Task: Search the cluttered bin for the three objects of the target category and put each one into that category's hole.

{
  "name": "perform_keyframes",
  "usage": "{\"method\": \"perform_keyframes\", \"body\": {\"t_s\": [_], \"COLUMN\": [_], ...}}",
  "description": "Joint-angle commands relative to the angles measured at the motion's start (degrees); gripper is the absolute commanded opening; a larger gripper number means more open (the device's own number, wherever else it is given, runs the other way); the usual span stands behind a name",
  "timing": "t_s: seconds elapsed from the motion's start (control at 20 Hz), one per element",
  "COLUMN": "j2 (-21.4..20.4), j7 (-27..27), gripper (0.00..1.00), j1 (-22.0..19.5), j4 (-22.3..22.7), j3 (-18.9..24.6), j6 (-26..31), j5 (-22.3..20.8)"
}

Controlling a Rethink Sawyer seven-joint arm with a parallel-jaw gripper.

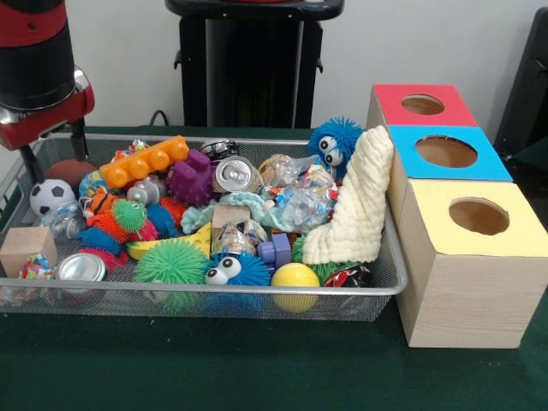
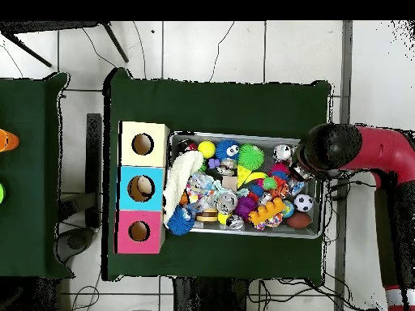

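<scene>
A wire-mesh bin holds a heap of toys and litter. Among them are a silver can, a second can, a yellow ball, a soccer ball, a green spiky ball and a wooden block. Beside the bin stands a wooden box with a red hole, a blue hole and a yellow hole. My gripper hangs open and holds nothing, just above the middle of the bin's left end. From overhead, the arm's head covers the bin's right end.
A cream knitted cloth leans against the bin's right wall next to the box. A blue fuzzy toy with eyes sits behind it. An orange brick and a purple toy lie at the back. Green tabletop runs in front.
</scene>
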Motion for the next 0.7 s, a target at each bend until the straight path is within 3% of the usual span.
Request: {"method": "perform_keyframes", "body": {"t_s": [0.05, 0.2, 0.7], "j2": [2.55, 2.69, 6.4], "j7": [-19.59, -21.29, -23.54], "gripper": [1.0, 1.0, 1.0], "j1": [0.86, 0.99, -1.82], "j4": [-0.63, 0.5, 3.05], "j3": [-2.8, -2.38, 1.26], "j6": [4.99, 4.69, -2.88], "j5": [-6.97, -7.96, -5.31]}}
